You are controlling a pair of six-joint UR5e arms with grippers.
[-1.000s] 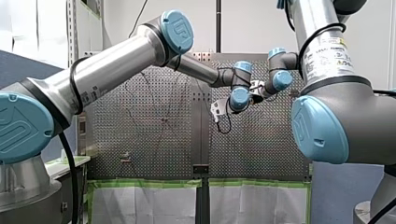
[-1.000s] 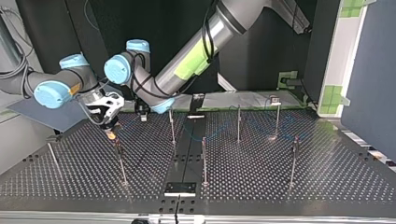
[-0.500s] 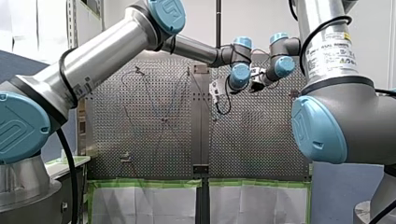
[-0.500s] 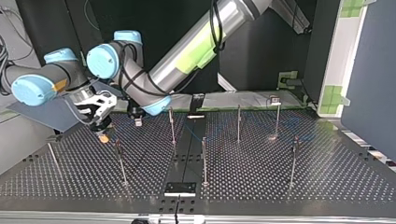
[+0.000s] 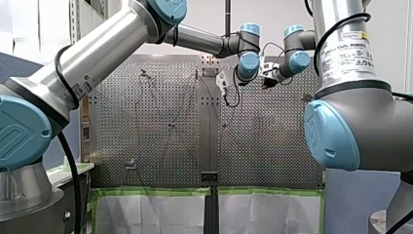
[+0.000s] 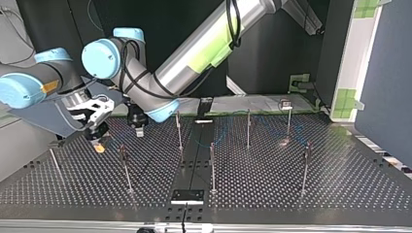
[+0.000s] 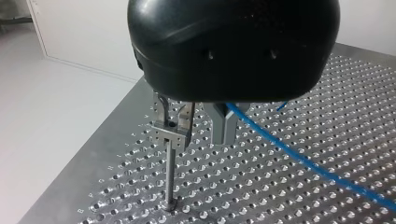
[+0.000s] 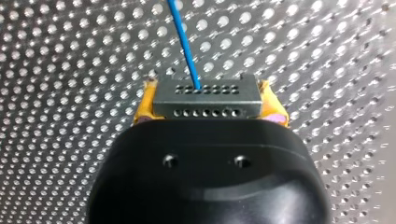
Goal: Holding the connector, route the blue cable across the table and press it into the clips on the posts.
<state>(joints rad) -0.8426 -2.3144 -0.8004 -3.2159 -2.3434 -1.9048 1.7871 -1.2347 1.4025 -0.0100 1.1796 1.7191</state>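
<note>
The grey connector [image 8: 205, 100], its face drilled with two rows of holes, sits clamped between the yellow pads [image 8: 143, 106] of my right gripper [image 8: 208, 109], held over the perforated table [image 8: 327, 56]. The blue cable [image 8: 183, 39] leaves the connector's upper row of holes and runs straight ahead of the gripper, away across the table.

In the top view that gripper hangs at about nine o'clock, close over the table, with one yellow pad showing at its tip. My left gripper [image 6: 139, 130] points down at about two o'clock of it, near but apart.

In the left wrist view its two grey fingers [image 7: 224, 127] are shut together, with no table showing between them. The blue cable comes out from behind one finger and slants off over the table. Whether it passes between the fingers cannot be told. Just beside the other finger stands a thin post [image 7: 170, 173] topped by a small metal clip [image 7: 167, 136]. The cable runs on the side of the fingers away from that clip.

Across the table in the top view, more thin posts [image 6: 212, 165] stand from nine o'clock round to three o'clock, the nearest at about four o'clock of my right gripper. In the front view both arms reach to about one o'clock, their grippers side by side.
</note>
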